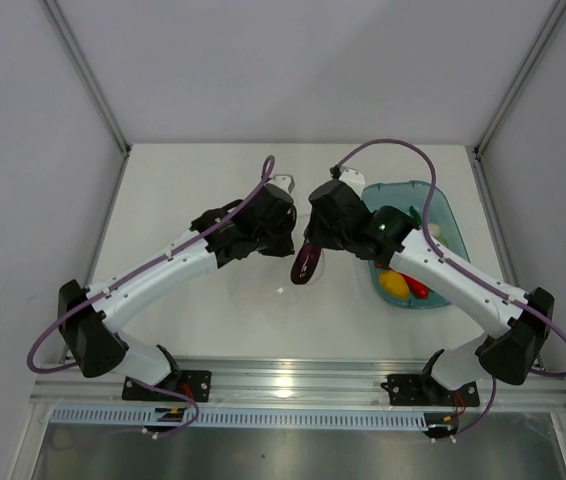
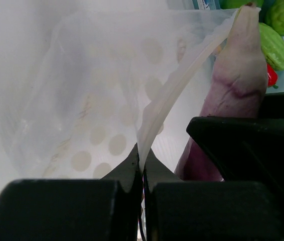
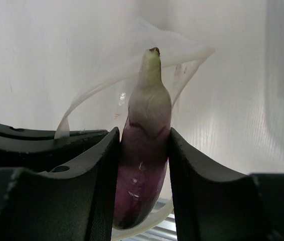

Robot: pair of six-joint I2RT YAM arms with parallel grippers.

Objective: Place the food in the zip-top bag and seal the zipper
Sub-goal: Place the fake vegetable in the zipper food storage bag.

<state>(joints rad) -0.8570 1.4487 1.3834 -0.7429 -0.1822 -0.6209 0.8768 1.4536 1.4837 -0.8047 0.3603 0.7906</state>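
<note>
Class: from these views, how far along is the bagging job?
Done: no food shows inside the bag. In hand: left gripper pinches its edge, right gripper holds the eggplant at the opening. Left: yellow fruit and red chili in the tray, then zipping.

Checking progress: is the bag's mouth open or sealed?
Open. The left gripper pinches one lip of the bag, and the right wrist view shows its rim spread in a loop behind the eggplant.

Purple toy vegetable under right gripper, teal tray beside
</note>
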